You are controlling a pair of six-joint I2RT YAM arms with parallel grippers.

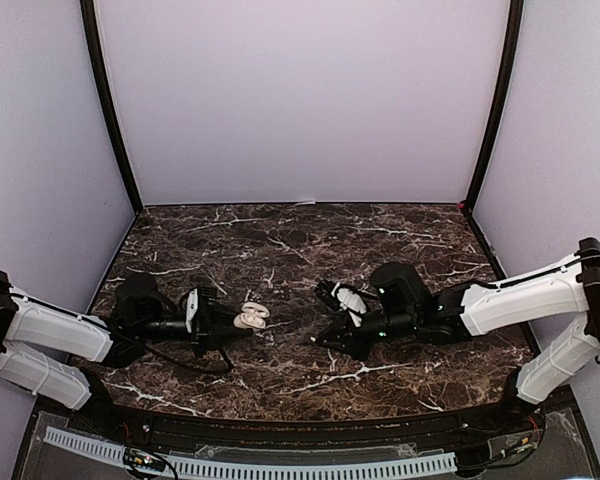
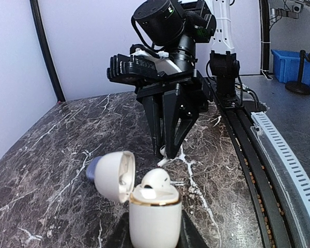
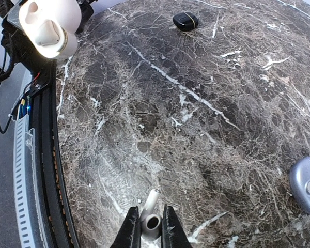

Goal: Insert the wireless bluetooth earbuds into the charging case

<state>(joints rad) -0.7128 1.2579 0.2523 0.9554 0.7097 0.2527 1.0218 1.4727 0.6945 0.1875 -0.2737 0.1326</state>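
Earbud (image 3: 151,221), pinched in the right gripper (image 3: 150,212) low at the marble table (image 3: 196,129), could twist in that thin hold and miss the free socket of the open charging case (image 1: 251,318). Left gripper (image 1: 236,324) clamps that case at 9 o'clock in the top view. The right one reaches in low from 3 o'clock, fingers angled down.

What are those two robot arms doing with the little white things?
They are putting earbuds into a charging case. The left pincer holds the white case with its lid open, and one white earbud sits inside it. The right pincer is pinching a second white earbud down low by the marble table, apart from the case, so that one is not in yet.
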